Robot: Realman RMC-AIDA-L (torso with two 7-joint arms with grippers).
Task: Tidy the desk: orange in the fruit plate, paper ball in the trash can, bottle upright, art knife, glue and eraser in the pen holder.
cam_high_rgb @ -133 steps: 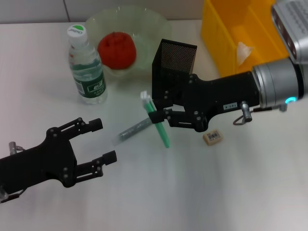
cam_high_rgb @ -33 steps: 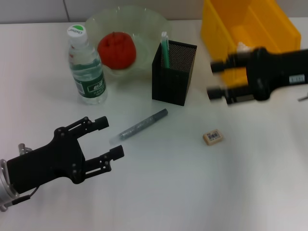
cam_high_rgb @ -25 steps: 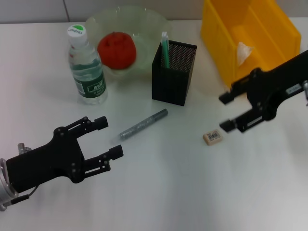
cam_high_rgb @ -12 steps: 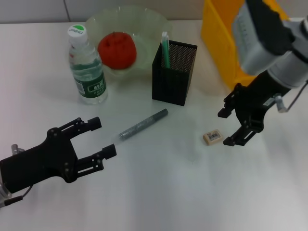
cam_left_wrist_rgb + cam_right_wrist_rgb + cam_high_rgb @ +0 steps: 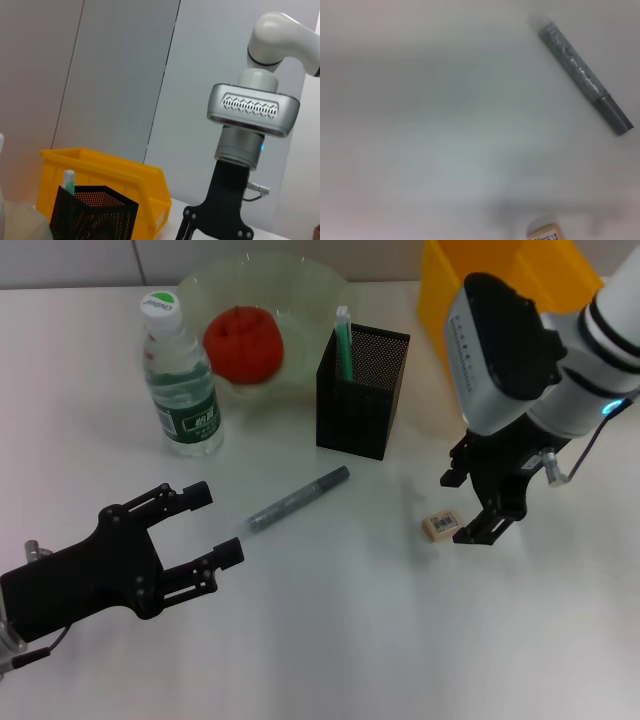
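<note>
Presently, an itemised state of the table (image 5: 330, 640):

- Orange (image 5: 242, 344): upper left of the head view, resting inside the fruit plate (image 5: 320, 290). Done.
- Bottle (image 5: 180, 380): standing upright on its base just left of the plate, white cap on top. Done.
- Pen holder (image 5: 360, 400): upper middle of the frame, holding one green-and-white stick that pokes above the rim; whether that is the art knife or the glue I cannot tell. One of the three items appears delivered.
- Grey glitter stick (image 5: 298, 498): lying diagonally on the table in the centre, below the pen holder and apart from it. Still to be placed.
- Eraser (image 5: 441, 525): flat on the table, right of centre. Still to be placed.
- Trash can (image 5: 440, 300): upper right, largely hidden behind the right arm; the paper ball cannot be seen from here, so that step is unconfirmed.
- Right hand (image 5: 468, 508): pointing down, fingers apart, just right of the eraser and not gripping it; judged to be lining up for the eraser.
- Left hand (image 5: 208, 530): lower left, fingers spread and empty, left of the grey stick.
</note>
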